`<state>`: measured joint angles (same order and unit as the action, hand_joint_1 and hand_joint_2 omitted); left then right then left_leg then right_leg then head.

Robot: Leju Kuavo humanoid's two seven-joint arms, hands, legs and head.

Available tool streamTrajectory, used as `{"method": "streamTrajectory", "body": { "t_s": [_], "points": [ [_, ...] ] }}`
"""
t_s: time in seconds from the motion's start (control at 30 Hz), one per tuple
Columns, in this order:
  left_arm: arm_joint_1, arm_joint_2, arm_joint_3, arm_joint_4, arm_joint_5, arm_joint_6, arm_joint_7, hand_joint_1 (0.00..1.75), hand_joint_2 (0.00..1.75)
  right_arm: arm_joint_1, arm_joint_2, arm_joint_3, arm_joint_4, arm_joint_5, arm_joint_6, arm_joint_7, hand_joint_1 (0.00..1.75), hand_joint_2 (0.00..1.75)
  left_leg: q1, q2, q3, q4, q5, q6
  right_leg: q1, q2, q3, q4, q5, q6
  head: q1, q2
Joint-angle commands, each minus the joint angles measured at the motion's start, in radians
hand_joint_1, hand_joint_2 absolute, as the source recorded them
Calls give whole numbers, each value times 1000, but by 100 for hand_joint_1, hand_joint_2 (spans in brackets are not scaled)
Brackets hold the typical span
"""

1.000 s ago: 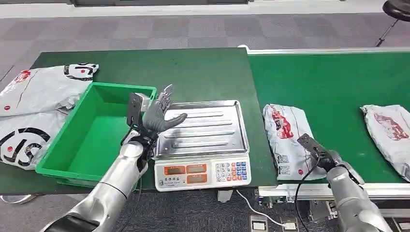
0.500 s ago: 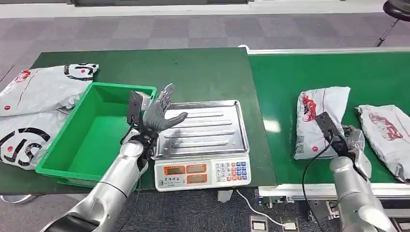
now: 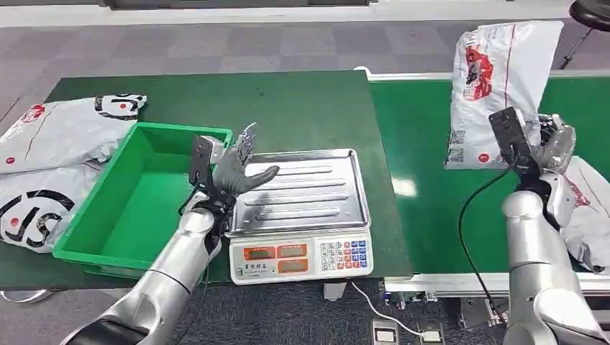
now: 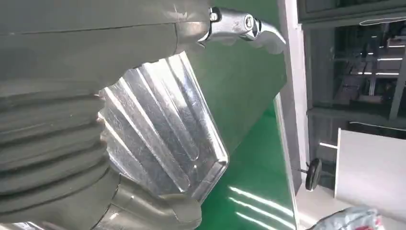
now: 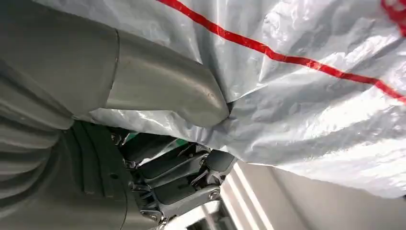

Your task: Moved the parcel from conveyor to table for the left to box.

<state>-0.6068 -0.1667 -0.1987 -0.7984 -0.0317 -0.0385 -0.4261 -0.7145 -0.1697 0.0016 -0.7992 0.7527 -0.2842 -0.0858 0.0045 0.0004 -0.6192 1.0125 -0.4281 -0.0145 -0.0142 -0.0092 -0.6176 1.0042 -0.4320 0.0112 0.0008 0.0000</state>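
Note:
My right hand (image 3: 544,141) grips a white plastic parcel (image 3: 498,86) with red print and holds it up in the air above the green conveyor (image 3: 446,187). In the right wrist view the thumb (image 5: 163,86) presses into the crinkled parcel (image 5: 306,86), with the fingers (image 5: 182,187) curled behind it. My left hand (image 3: 241,169) hovers open, fingers spread upward, between the green box (image 3: 137,201) and the steel pan of the scale (image 3: 306,190). The same ribbed pan (image 4: 158,129) lies just beyond the left hand in the left wrist view.
A second white parcel (image 3: 586,208) lies on the conveyor at the far right, partly behind my right arm. Two bagged parcels (image 3: 57,133) rest on the dark green table (image 3: 302,108) left of the box. The scale's display and keypad (image 3: 302,257) face the table's front edge.
My right hand has lifted the parcel off the conveyor belt and raised it high, turning it upright. The left hand has stayed where it was.

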Motion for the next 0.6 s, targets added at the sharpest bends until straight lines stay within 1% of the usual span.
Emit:
{"method": "streamTrajectory", "body": {
  "t_s": [0.03,0.07,0.13,0.23,0.27,0.3,0.33,0.43,0.47,0.53,0.6],
  "points": [
    [-45,3,-6,80,-3,7,1,0,175,-53,98,224,-49,-26,0,52,175,175,0,5,1,0,-1,0,0,5,-1,0,0,-1,0,0],
    [-45,3,-6,80,-3,7,1,0,175,-53,98,224,-49,-26,0,52,175,175,0,6,3,-1,-1,0,0,7,0,0,0,-1,0,0],
    [-43,3,-6,80,-3,8,1,0,175,-51,96,226,-49,-28,0,53,175,175,0,3,2,0,0,-1,0,4,0,0,0,-1,0,0],
    [-44,3,-5,81,-2,10,2,0,175,-50,89,243,-48,-37,9,50,175,175,0,2,2,0,-1,0,0,3,0,0,0,-1,0,0],
    [-46,0,-3,89,-1,12,3,0,175,-47,100,266,-45,-46,36,44,175,175,0,2,3,-1,-1,0,0,3,1,-1,0,-1,0,0],
    [-47,-2,-1,95,0,14,3,0,175,-43,106,291,-45,-31,32,46,175,175,0,2,2,0,0,0,0,3,1,0,0,-1,0,0],
    [-48,-7,3,101,4,18,3,0,175,-36,123,316,-42,-30,41,42,175,175,0,4,3,-1,-1,0,0,5,2,-1,0,-1,0,0],
    [-50,-14,11,113,8,27,-1,0,175,-10,164,425,-57,-19,40,21,175,175,1,5,3,-1,-1,-1,1,7,1,-1,0,-1,0,0],
    [-48,-13,13,112,8,29,-1,0,175,3,182,457,-64,-16,44,20,175,175,1,4,2,-1,-1,-1,0,5,1,-1,0,-1,0,0],
    [-45,-13,17,111,8,32,-1,0,175,26,189,529,-97,-38,52,22,175,175,1,7,6,-2,-1,-1,1,8,3,-2,0,-2,0,0],
    [-43,-12,22,106,8,34,-2,0,175,57,188,594,-149,-81,77,14,175,175,1,4,4,-2,-1,-1,1,6,2,-2,0,-2,0,0]
  ]
}}
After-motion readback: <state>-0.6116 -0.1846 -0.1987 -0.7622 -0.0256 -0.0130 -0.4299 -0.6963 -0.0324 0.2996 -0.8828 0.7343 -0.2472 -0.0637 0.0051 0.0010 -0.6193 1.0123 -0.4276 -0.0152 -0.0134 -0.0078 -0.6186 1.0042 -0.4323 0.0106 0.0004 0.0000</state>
